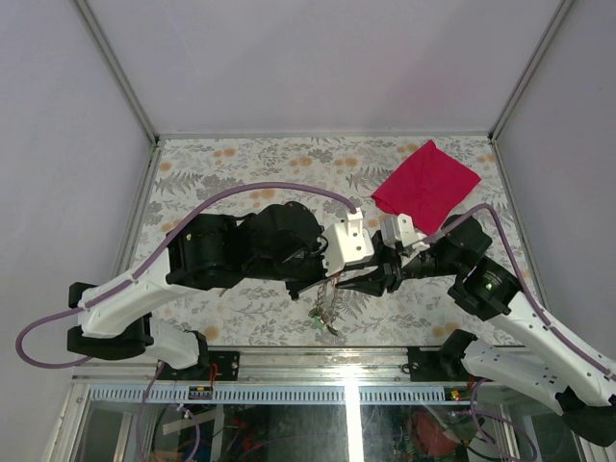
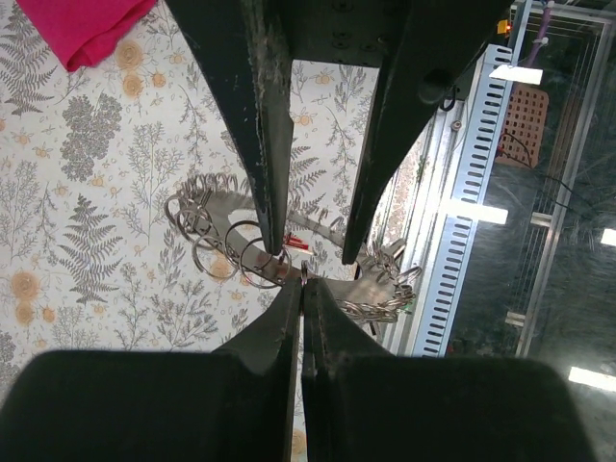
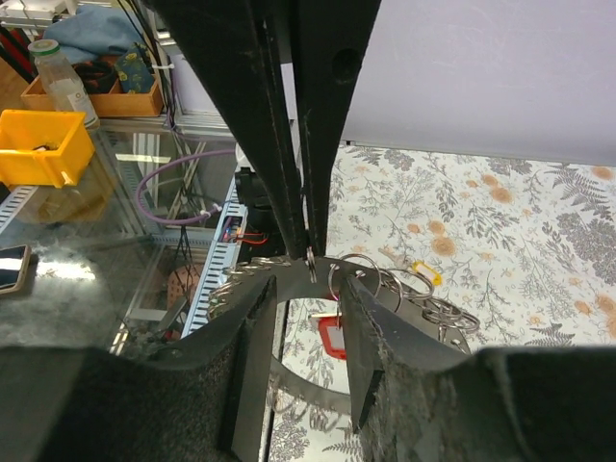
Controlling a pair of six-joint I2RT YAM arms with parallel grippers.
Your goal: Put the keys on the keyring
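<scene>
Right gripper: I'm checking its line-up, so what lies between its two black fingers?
In the right wrist view, a curved silver metal band crosses that gap, and a red-headed key shows beneath it. The shut left gripper pinches the band.

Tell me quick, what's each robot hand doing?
Left gripper: shut, pinching the keyring.
Right gripper: open, fingers either side of the keyring, nothing clearly gripped.

The right hand (image 3: 306, 287) hides part of the red key (image 3: 332, 339) and keyring (image 3: 248, 272); the red cloth (image 2: 82, 29) is cropped.
</scene>
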